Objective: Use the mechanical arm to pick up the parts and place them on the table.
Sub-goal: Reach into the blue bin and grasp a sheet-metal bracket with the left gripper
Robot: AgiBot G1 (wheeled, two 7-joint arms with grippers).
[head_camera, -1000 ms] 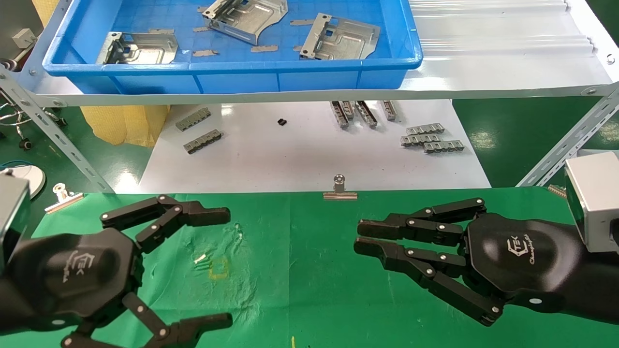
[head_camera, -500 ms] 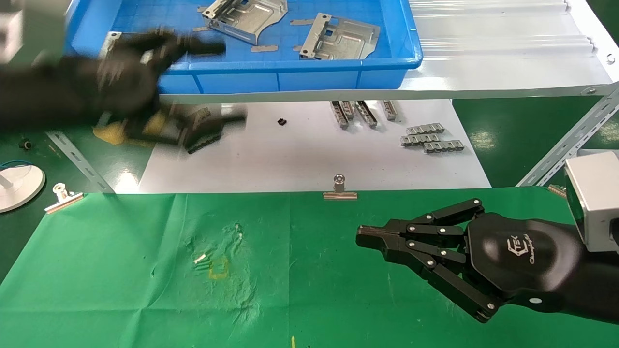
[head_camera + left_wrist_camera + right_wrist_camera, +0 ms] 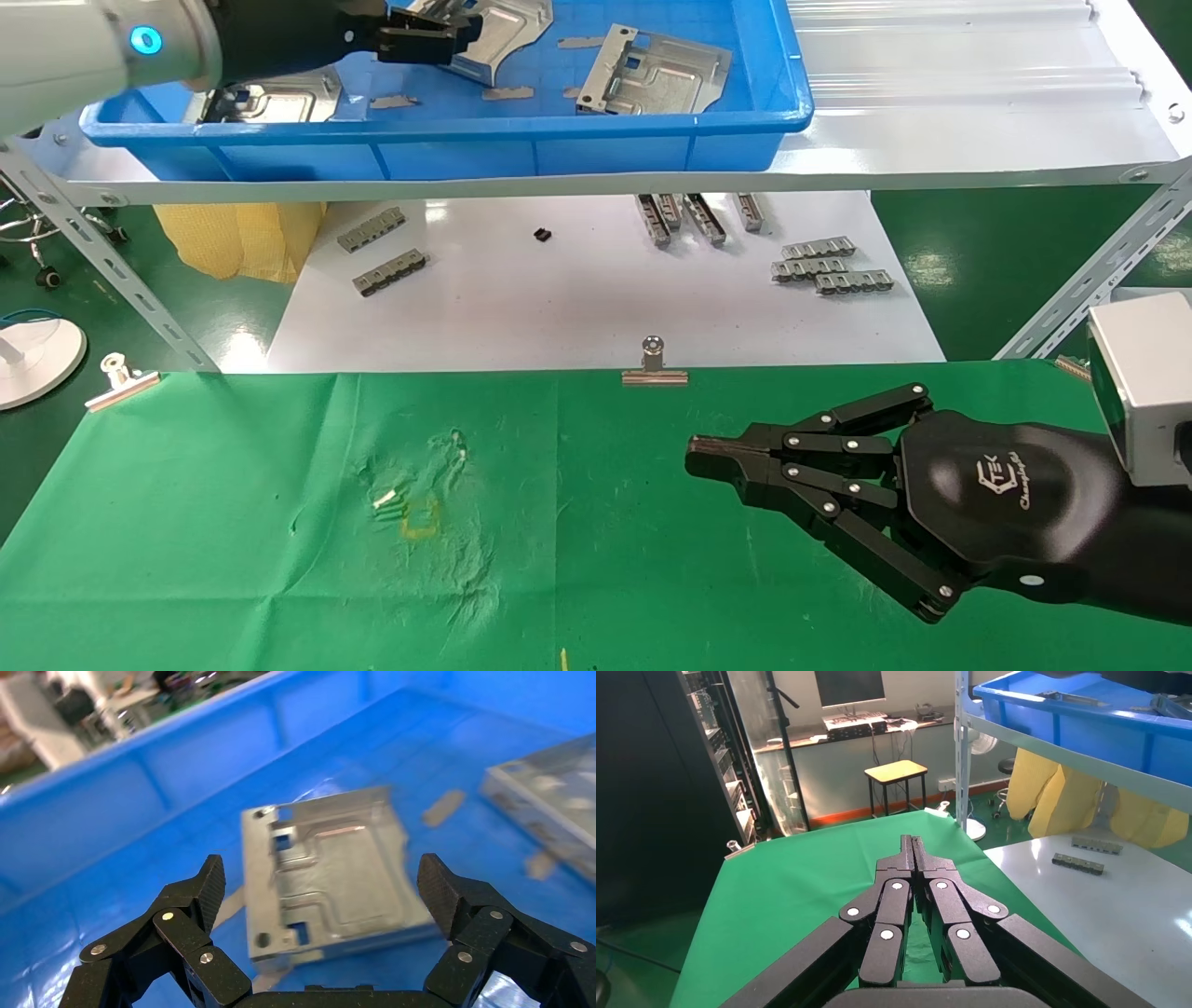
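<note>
Three silver parts lie in the blue tray (image 3: 559, 140) on the shelf: one at the left (image 3: 279, 98), one in the middle (image 3: 503, 28), one at the right (image 3: 652, 70). My left gripper (image 3: 424, 33) reaches into the tray from the left, next to the middle part. In the left wrist view this gripper (image 3: 323, 881) is open, and a part (image 3: 330, 867) lies flat on the tray floor beyond the spread fingertips, apart from them. My right gripper (image 3: 694, 457) hovers shut and empty over the green table (image 3: 279, 559); its closed fingers (image 3: 914, 846) point across the cloth.
Thin grey strips (image 3: 507, 93) lie among the parts. Below the shelf, a white sheet (image 3: 559, 308) carries small ribbed grey pieces (image 3: 829, 266). Binder clips (image 3: 655, 365) hold the cloth's far edge. Slanted shelf struts (image 3: 1090, 280) flank the table.
My left arm moved forward from high above the green table to the tray on the shelf, still open. My right gripper closed its slightly parted fingers a second ago and has stayed put since.
</note>
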